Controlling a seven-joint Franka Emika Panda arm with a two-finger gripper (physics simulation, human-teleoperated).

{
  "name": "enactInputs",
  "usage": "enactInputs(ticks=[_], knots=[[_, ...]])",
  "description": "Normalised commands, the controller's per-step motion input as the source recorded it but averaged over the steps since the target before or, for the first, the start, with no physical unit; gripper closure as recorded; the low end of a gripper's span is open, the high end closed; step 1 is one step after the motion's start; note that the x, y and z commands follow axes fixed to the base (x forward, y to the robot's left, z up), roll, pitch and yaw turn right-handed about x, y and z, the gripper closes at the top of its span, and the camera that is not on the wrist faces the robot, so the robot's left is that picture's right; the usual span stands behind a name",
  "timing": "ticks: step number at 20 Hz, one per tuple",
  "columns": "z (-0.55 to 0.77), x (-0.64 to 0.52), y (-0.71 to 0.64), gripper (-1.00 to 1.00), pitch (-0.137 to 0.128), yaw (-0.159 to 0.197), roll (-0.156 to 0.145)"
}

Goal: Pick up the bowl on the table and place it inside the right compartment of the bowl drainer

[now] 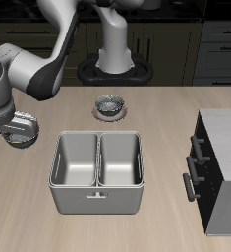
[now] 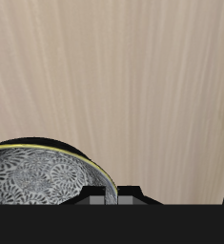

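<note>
While clenching the bowl (image 1: 22, 126) by its rim in the jaws at the exterior frame's left edge, seemingly clear of the surface, roughly halfway: picked up, yet to be carried across the drainer (image 1: 97, 194) into the empty right compartment (image 1: 120, 162).

Pincer (image 1: 19, 133) low, arm bent

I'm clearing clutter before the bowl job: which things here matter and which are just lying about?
Job: bowl, drainer, its right compartment, gripper.
Lying about: second bowl farther back, cabinet.
</note>
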Motion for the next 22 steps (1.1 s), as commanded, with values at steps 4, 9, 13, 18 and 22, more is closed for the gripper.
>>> enactInputs(ticks=[4, 9, 13, 18, 22], knots=[[0.29, -0.11, 0.04, 1.00, -0.035, 0.000, 0.014], [0.30, -0.08, 0.03, 1.00, -0.036, -0.007, 0.012], [0.27, -0.07, -0.03, 1.00, -0.041, -0.027, -0.001], [0.27, -0.09, 0.02, 1.00, -0.035, 0.001, -0.003], [0.30, -0.18, -0.03, 1.00, -0.054, -0.016, -0.008]])
